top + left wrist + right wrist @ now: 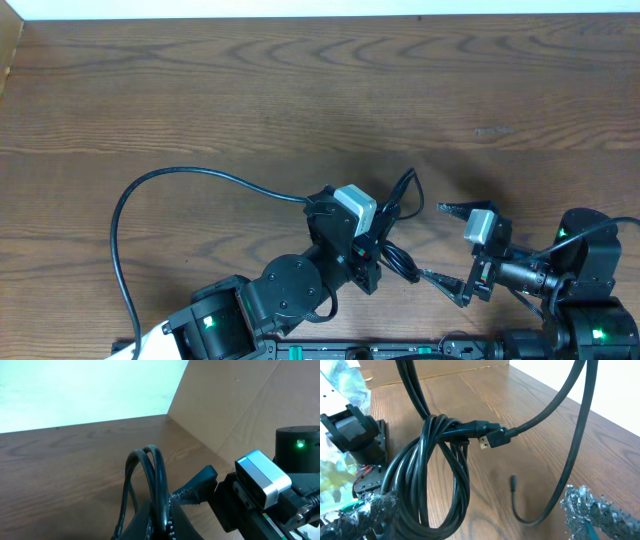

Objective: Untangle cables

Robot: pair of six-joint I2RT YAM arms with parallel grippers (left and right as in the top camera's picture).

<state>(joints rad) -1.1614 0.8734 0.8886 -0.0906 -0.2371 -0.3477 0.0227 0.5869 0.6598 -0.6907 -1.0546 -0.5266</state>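
the cables (442,460), thin black cords, sit in one tangled bundle of loops by the desk's (300,90) near edge, just right of centre, a usb plug (492,440) poking out, a thin plug end (513,480) loose beside.

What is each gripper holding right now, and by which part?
The left gripper is shut on the cables, pinching the bundle partway along, with a loop sticking out beyond it. The right gripper is open and holds nothing.
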